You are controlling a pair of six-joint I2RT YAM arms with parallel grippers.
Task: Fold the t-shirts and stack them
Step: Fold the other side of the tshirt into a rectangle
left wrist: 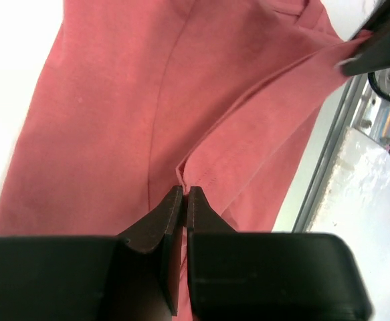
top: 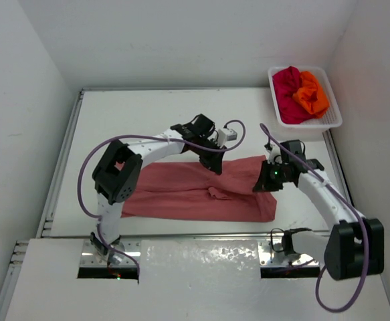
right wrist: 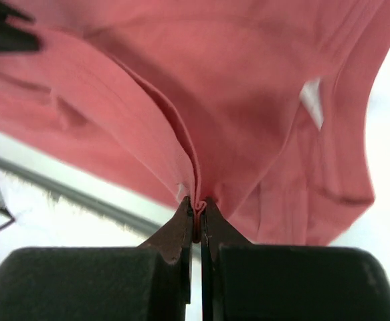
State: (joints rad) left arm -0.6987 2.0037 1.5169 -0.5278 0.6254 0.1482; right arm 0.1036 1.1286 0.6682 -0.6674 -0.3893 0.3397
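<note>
Left gripper [left wrist: 184, 195] pinched tight on salmon-pink t-shirt [top: 195, 190] hem edge. Right gripper [right wrist: 197, 206] clamps folded edge. Open table [top: 148, 114] beyond both; basket [top: 328, 123] beyond right gripper.

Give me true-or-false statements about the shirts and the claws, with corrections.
1. The salmon-pink t-shirt lies on the table. True.
2. The right claw is open and empty. False: it is shut on a fold of the salmon-pink t-shirt.
3. The orange t-shirt is in the white mesh basket. True.
4. The crimson t-shirt lies on the table. False: it is in the basket beside the orange one.
5. The left claw pinches the salmon-pink t-shirt. True.
</note>
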